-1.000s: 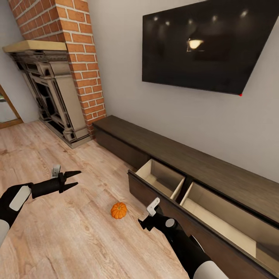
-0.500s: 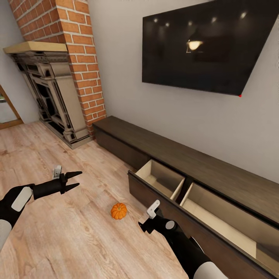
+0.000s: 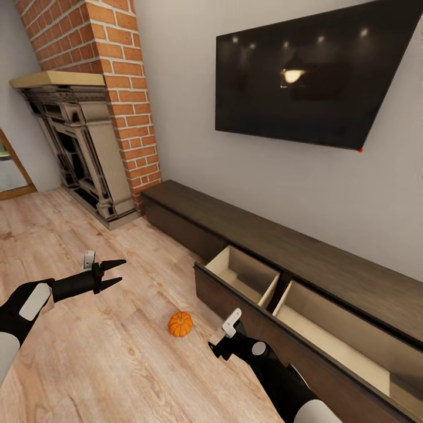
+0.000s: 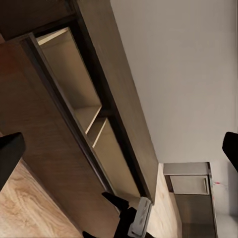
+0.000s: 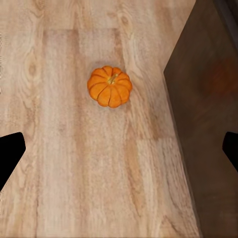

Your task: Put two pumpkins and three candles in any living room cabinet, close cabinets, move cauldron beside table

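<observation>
A small orange pumpkin (image 3: 180,324) (image 5: 109,87) sits on the wood floor in front of the long dark brown cabinet (image 3: 264,235). Two of the cabinet's drawers stand pulled out, showing pale beige interiors (image 3: 244,270) (image 4: 74,79). My right gripper (image 3: 216,345) (image 5: 121,148) hovers low beside the pumpkin, just in front of the open drawer front, fingers spread wide with nothing between them. Out over the floor to the pumpkin's left, my left gripper (image 3: 120,271) (image 4: 119,151) is open and empty. The left wrist view looks across at the drawers and the right gripper (image 4: 130,223).
A red brick chimney (image 3: 126,100) and ornate dark fireplace (image 3: 76,147) stand at the back left. A large black screen (image 3: 305,76) hangs on the wall above the cabinet. Light plank floor (image 3: 88,364) spreads to the left and in front.
The whole view has shifted slightly downward as the camera moved. The pumpkin lies where it was, and both arms keep nearly the same pose.
</observation>
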Tool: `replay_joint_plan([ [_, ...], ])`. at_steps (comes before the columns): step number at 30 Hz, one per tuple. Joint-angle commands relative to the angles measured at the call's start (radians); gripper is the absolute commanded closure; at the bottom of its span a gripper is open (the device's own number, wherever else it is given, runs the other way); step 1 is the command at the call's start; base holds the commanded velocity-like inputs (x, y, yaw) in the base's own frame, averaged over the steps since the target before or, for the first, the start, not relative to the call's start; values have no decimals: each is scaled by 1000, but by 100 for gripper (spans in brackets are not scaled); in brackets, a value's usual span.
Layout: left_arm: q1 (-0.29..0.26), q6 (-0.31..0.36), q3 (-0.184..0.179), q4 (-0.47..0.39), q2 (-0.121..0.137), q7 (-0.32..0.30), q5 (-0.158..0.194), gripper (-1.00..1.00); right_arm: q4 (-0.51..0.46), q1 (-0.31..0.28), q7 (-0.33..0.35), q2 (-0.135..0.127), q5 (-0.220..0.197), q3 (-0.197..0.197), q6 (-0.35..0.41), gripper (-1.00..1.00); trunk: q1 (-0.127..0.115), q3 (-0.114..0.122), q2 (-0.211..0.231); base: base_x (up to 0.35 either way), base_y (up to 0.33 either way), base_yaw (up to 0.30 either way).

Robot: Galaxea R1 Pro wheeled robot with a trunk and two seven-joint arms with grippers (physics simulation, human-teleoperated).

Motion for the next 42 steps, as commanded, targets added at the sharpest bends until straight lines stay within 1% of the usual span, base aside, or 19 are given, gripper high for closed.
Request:
replay_joint_plan([
  [1,-1,3,2,0,0,-4,-3,-100,3,0,4,0,3,0,-6,-100,0,1,0,0,0,0],
  [4,-1,3,2,0,0,-4,-2,-100,17,0,3,-1,-5,0,-38,-100,0,6,0,0,0,0],
  [7,-1,3,2,0,0,-4,-2,-100,22,0,2,-1,-7,-1,-49,-100,0,10,0,0,0,0],
  [18,-1,3,2,0,0,-4,-1,-100,22,0,4,-1,-6,-1,-52,-100,0,26,0,0,0,0],
  [26,-1,3,2,0,0,-4,-1,-100,26,0,1,-2,-5,-1,-55,-100,0,28,0,1,0,0],
  [29,-1,3,2,-1,0,-5,0,-100,30,0,-15,-1,-4,1,-58,-100,0,28,0,71,0,0],
  [37,-1,3,2,-1,0,-6,0,-100,32,0,-26,-2,-4,1,-101,-100,0,28,0,152,0,0],
  [42,-1,3,2,0,0,-6,0,-100,58,0,-26,-1,-2,2,-105,-100,0,28,0,48,0,0],
])
